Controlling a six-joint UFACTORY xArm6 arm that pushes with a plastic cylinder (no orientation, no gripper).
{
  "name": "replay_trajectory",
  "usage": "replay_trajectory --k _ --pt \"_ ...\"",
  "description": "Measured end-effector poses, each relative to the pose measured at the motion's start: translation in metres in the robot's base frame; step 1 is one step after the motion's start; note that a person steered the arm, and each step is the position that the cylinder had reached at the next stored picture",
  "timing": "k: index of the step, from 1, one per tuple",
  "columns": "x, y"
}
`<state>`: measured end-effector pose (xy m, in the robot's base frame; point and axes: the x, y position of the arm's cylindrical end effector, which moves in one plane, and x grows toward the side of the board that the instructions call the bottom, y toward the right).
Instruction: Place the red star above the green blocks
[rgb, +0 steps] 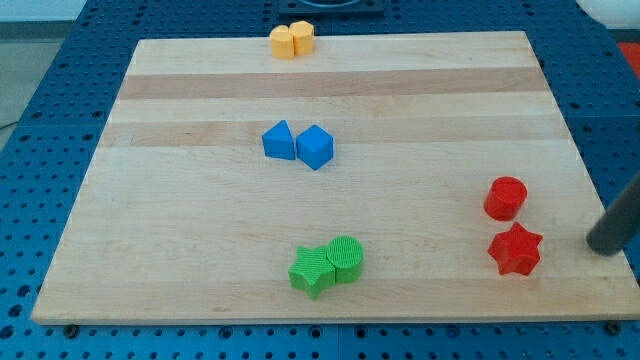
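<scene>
The red star (516, 250) lies near the board's right edge, low in the view. A red cylinder (505, 197) stands just above it. The green star (312, 269) and green cylinder (345, 257) touch each other at the view's bottom centre. My tip (602, 244) is the lower end of the dark rod that enters from the view's right edge. It is right of the red star, a short gap away, over the board's right edge.
A blue triangular block (279, 140) and a blue cube (315, 146) sit together at the board's centre. Two yellow blocks (292, 40) sit at the top edge. The wooden board (180, 220) lies on a blue perforated table.
</scene>
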<state>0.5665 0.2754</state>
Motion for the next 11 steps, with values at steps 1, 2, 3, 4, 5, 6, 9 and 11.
replay_trajectory --k 1,2,3,4,5,6,9,11 --pt "0.02 -0.049" --pt "0.015 -0.133" --pt "-0.009 -0.209" --pt "-0.01 -0.2" --pt "0.004 -0.153" --pt "0.016 -0.099" --pt "-0.032 -0.185" --pt "-0.038 -0.22"
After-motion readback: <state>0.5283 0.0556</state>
